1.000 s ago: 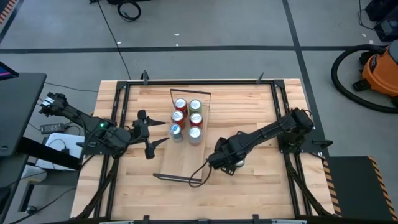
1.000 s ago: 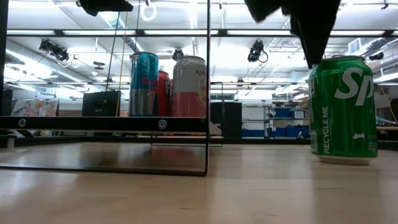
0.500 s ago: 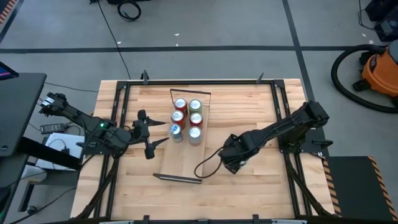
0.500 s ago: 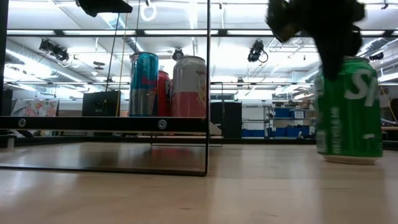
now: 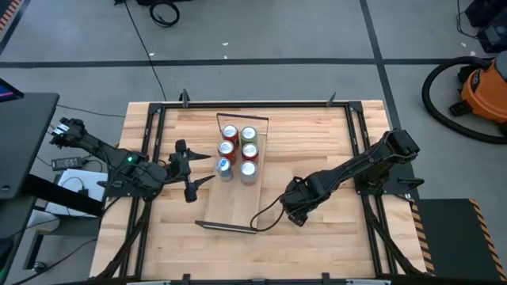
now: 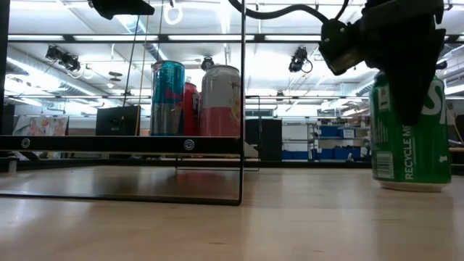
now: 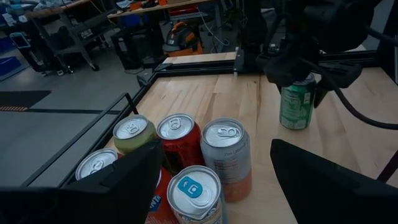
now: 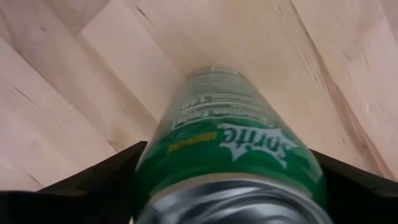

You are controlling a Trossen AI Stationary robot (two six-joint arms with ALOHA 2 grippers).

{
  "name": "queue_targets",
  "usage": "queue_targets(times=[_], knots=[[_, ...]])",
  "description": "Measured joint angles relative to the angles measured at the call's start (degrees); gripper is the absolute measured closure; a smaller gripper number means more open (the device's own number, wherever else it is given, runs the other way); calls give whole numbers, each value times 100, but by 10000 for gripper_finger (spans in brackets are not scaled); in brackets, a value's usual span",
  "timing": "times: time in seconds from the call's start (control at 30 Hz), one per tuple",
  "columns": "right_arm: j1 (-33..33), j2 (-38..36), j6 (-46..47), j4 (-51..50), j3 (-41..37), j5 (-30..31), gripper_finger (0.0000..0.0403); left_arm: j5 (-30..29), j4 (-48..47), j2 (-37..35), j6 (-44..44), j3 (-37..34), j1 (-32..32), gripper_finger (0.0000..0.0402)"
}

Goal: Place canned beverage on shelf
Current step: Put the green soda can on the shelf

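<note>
Sprite can point(image 6: 410, 138), "RECYCLE ME" vertical.

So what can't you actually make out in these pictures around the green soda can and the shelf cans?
- High view: the green aluminium soda can is hidden under the right gripper.
- Low view: that dark gripper covers the can's top and whether its fingers touch it; the can's own curve cuts off its logo.
- Low view: of the six cans on the light-wood shelf, only three show.

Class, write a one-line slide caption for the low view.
Right gripper straddles a green can on the table; other cans stand on the shelf.
</note>
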Motion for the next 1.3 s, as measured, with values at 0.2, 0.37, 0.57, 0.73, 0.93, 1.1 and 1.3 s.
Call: queue_targets(times=[0.2, 0.37, 0.57, 0.73, 0.93, 1.1, 1.3], knots=[[-45, -2, -211, 39, 0, -99, 81, 0, 1, 0, 1, 0, 0, 93], [-128, 13, -487, 14, 183, -131, 85, 0, 1, 0, -7, 0, 0, 93], [-242, 49, -932, -47, 761, 97, 75, -1, 95, 0, 0, 0, 0, 93], [-253, 210, -1295, -308, 1396, 348, 76, -2, 126, -1, 2, -2, 0, 93], [-347, 885, -1950, -1044, 2655, 650, 76, -2, 158, -4, -32, -2, 115, 93], [-458, 1610, -2731, -1467, 3875, 691, 76, 0, 146, -2, -9, -2, 153, 93], [-634, 2318, -3578, -1733, 4996, 692, 76, 4, 94, -4, -4, -2, 151, 93]])
